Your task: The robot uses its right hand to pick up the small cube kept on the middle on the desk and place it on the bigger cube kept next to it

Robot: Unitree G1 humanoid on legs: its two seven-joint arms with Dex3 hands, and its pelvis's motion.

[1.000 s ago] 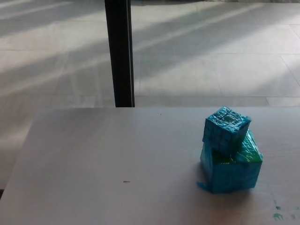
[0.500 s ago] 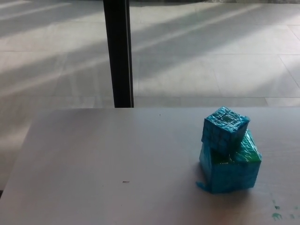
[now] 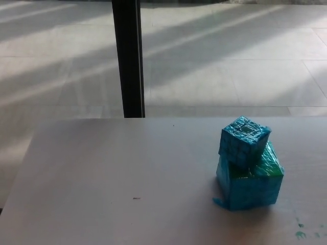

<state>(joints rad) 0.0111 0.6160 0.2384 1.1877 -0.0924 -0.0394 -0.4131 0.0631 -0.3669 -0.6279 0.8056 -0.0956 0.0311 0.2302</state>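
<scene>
We see the small cube [image 3: 243, 141], wrapped in shiny blue tape, sitting on top of the bigger cube [image 3: 250, 185], which wears the same blue wrapping with a patch of green showing on its upper face. The small cube rests toward the bigger cube's far left corner, turned at an angle and overhanging that edge a little. The stack stands on the right part of the pale desk [image 3: 117, 168]. A loose flap of tape sticks out at the bigger cube's near left foot. A tiny dark speck [image 3: 136, 198] lies on the desk, well apart to the left of the cubes, and a few green smudges [image 3: 301, 232] mark the surface near the right corner. Behind the desk we see a tiled floor [image 3: 230, 61] striped with sunlight and a black upright post [image 3: 127, 58]. Neither of the robot's hands appears here, so we cannot tell their state.
</scene>
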